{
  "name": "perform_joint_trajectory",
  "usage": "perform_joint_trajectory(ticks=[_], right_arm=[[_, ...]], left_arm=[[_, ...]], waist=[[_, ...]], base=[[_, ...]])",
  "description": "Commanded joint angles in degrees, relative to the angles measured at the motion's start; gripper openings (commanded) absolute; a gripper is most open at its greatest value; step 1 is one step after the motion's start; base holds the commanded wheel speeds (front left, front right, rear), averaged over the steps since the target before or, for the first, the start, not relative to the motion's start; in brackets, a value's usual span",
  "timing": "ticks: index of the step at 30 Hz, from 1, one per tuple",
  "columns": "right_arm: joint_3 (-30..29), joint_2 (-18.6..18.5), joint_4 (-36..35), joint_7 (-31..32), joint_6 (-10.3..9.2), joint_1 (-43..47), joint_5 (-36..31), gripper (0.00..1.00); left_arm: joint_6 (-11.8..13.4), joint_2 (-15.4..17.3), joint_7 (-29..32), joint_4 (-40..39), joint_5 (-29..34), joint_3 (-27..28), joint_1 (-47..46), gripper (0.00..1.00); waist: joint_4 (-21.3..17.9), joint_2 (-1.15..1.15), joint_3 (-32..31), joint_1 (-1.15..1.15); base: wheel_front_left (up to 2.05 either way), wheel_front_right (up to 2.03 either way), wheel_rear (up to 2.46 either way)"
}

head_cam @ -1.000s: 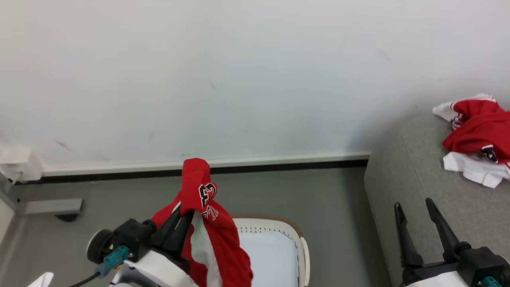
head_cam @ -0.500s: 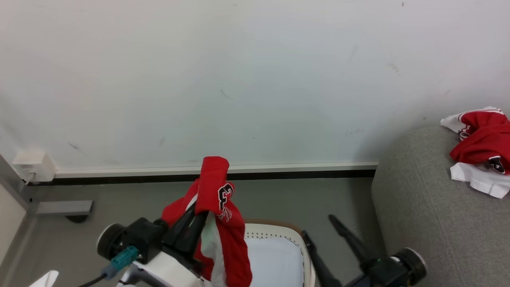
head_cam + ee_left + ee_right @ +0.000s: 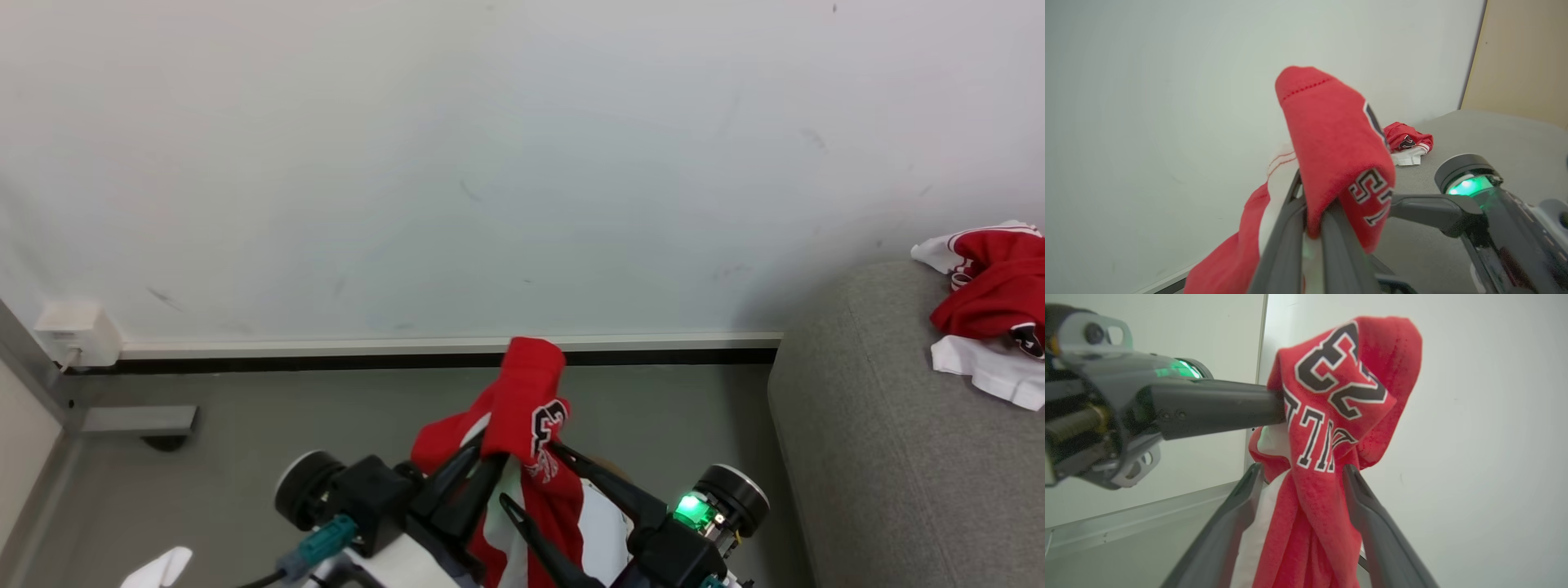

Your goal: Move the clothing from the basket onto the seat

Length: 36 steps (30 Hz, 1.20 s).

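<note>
Left of the sofa (image 3: 865, 457), lifted well off the floor: left gripper (image 3: 480, 459) clamped on a fold of the red jersey (image 3: 526, 392), held high so the rest hangs free. Right gripper (image 3: 531, 473), fingers apart, straddles the hanging cloth (probably lining up a second hold). On the sofa itself: other red-and-white garments (image 3: 988, 302), heaped.

Pale wall (image 3: 490, 163), grey floor (image 3: 286, 425)

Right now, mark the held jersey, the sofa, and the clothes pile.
held jersey (image 3: 526, 384), head view, red top fold.
sofa (image 3: 857, 474), head view, bare grey upholstery.
clothes pile (image 3: 988, 298), head view, red part.
</note>
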Motion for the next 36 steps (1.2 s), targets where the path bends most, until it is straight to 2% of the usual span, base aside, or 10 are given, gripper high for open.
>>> perform_joint_trajectory(ticks=[1,4,6,14,15,16,17,18,26,36], right_arm=[[-0.5,-0.2,0.9,0.0,-0.15,-0.4,-0.2,1.00],[-0.8,-0.2,2.8,0.0,-0.15,-0.3,0.1,1.00],[0.0,-0.2,4.8,0.0,-0.15,-0.3,1.5,0.00],[-1.3,-0.2,5.8,0.0,-0.15,-1.4,5.7,0.00],[-2.4,-0.2,5.0,0.0,-0.15,-1.3,7.2,0.00],[-2.4,-0.2,5.0,0.0,-0.15,-1.3,7.2,0.00],[-3.0,-0.2,4.7,0.0,-0.15,-1.3,8.0,0.00],[-3.6,-0.2,4.4,0.0,-0.15,-1.4,8.6,0.00],[-10.7,-0.2,4.0,0.0,-0.15,-1.6,8.8,0.00],[-20.9,-0.2,1.3,0.0,-0.15,-0.8,5.9,0.00]], left_arm=[[-0.2,-0.5,0.3,-0.7,0.7,-0.7,-0.5,0.00],[-0.5,-1.2,0.8,-1.7,0.6,-1.8,-0.7,0.00],[-0.7,-1.3,1.2,-2.2,0.5,-2.3,-0.8,0.00],[0.0,-0.5,1.5,-2.4,0.2,-1.9,-0.6,0.02],[0.4,-0.2,1.4,-1.9,0.0,-1.5,-0.1,0.47],[0.4,-0.2,1.4,-1.9,0.0,-1.5,-0.1,0.47],[0.5,-0.1,1.2,-1.6,0.0,-1.3,0.1,0.96],[0.6,-0.1,0.9,-1.2,-0.2,-1.2,0.2,1.00],[0.5,0.0,-0.2,1.2,-1.2,-1.0,0.4,1.00],[0.0,0.3,-0.6,1.5,-0.9,-1.5,-0.9,1.00]], waist=[[0.5,0.00,0.0,0.00],[1.0,0.00,0.0,0.00],[1.4,0.00,-0.1,0.00],[1.0,0.00,0.4,0.00],[0.5,0.00,0.7,0.00],[0.5,0.00,0.7,0.00],[0.1,0.00,0.9,0.00],[-0.2,0.00,1.0,0.00],[-4.7,0.00,2.7,0.00],[-13.3,0.00,5.1,0.00]], base=[[0.00,0.00,0.00],[0.00,0.00,0.00],[0.00,0.00,0.00],[0.00,0.00,0.00],[0.00,0.00,0.00],[0.00,0.00,0.00],[0.00,0.00,0.00],[0.00,0.00,0.00],[0.00,0.00,0.00],[0.00,0.00,0.00]])
